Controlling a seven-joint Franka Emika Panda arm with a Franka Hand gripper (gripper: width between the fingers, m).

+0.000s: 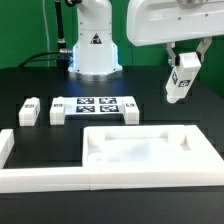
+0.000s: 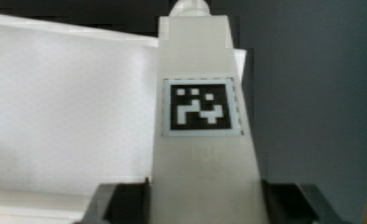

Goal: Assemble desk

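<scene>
My gripper point(image 1: 185, 66) hangs above the table on the exterior view's right, shut on a white block leg point(image 1: 181, 86) with a black-and-white tag, held tilted in the air. In the wrist view the leg point(image 2: 201, 110) runs out from between the dark fingers point(image 2: 123, 202) of my gripper point(image 2: 205, 208). The white rimmed tabletop panel point(image 1: 150, 150) lies flat below and to the exterior view's left of the leg; it also shows behind the leg in the wrist view point(image 2: 64, 100). Two more legs point(image 1: 30, 111) point(image 1: 58, 110) lie on the table at the exterior view's left.
The marker board point(image 1: 95, 105) lies behind the tabletop, with another white block point(image 1: 130, 108) at its right end. White L-shaped border rails point(image 1: 40, 178) run along the front and the exterior view's left. The robot base point(image 1: 95, 45) stands at the back.
</scene>
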